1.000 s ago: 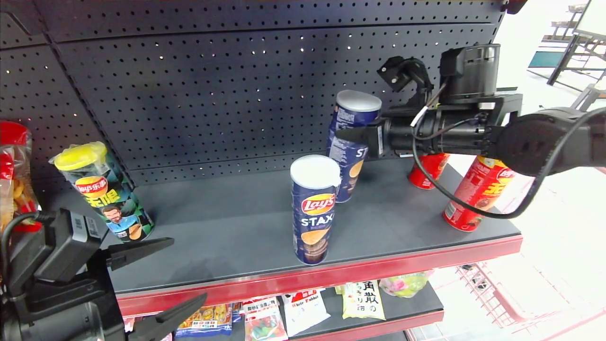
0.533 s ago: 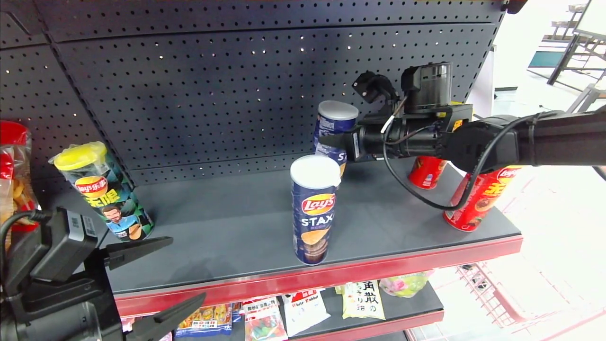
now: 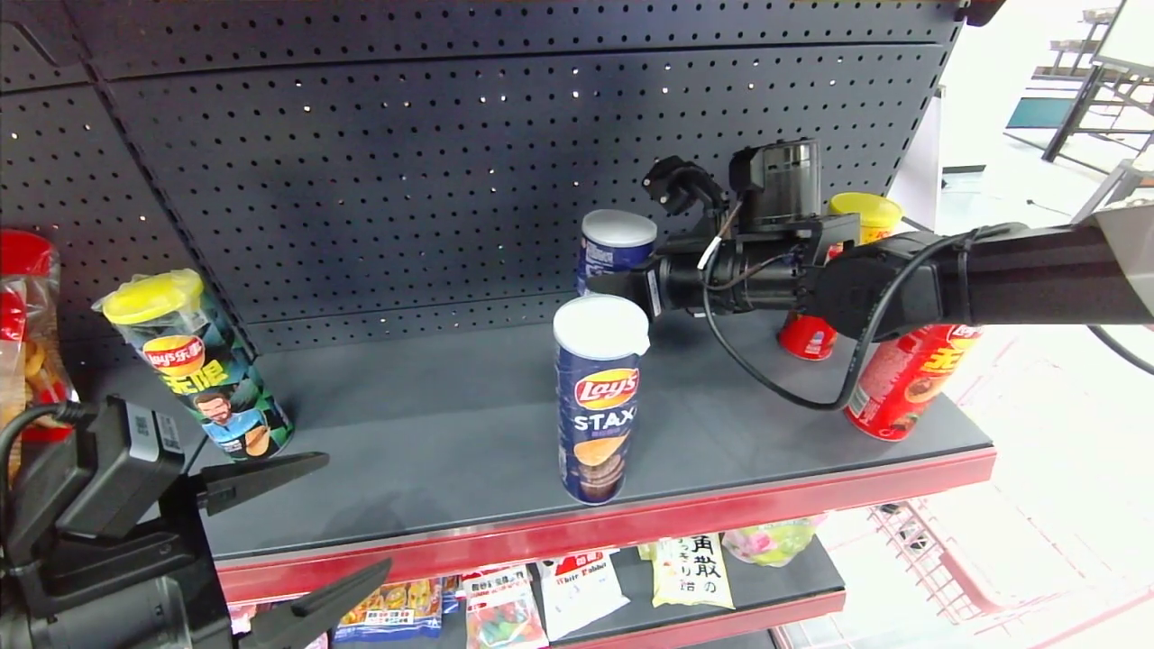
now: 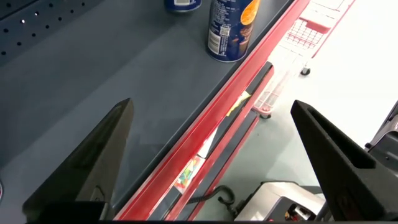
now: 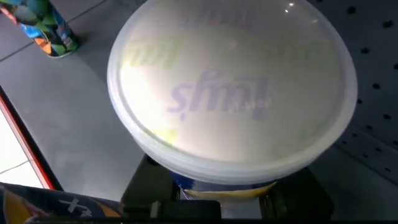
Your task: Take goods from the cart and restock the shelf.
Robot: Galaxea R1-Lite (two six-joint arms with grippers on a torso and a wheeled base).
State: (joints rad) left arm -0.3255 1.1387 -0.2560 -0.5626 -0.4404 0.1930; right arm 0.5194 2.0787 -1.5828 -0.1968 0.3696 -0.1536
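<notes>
— Up on the shelf (image 3: pixel 433 433), by the head view: grips the rear blue can (image 3: pixel 617 236) upright in the right pincer (image 3: pixel 615 281), near the back panel (image 3: pixel 406 180), straight behind the front can (image 3: pixel 599 397), probably to build a row. Holds that arm level, nearly straight.

— By the left wrist view?

— Gapes the left pincer (image 4: pixel 211 106) wide, holding nothing, low beside the red lip (image 4: pixel 193 140).

— By the right wrist view: looks down on the white lid (image 5: pixel 230 93), clamped just beneath.

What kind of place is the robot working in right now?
Probably a shop aisle, or a mock-up: a pegboard-backed shelf, a chip can in the right claw, snack packets on the shelf below, a red wire cart beside it.
</notes>
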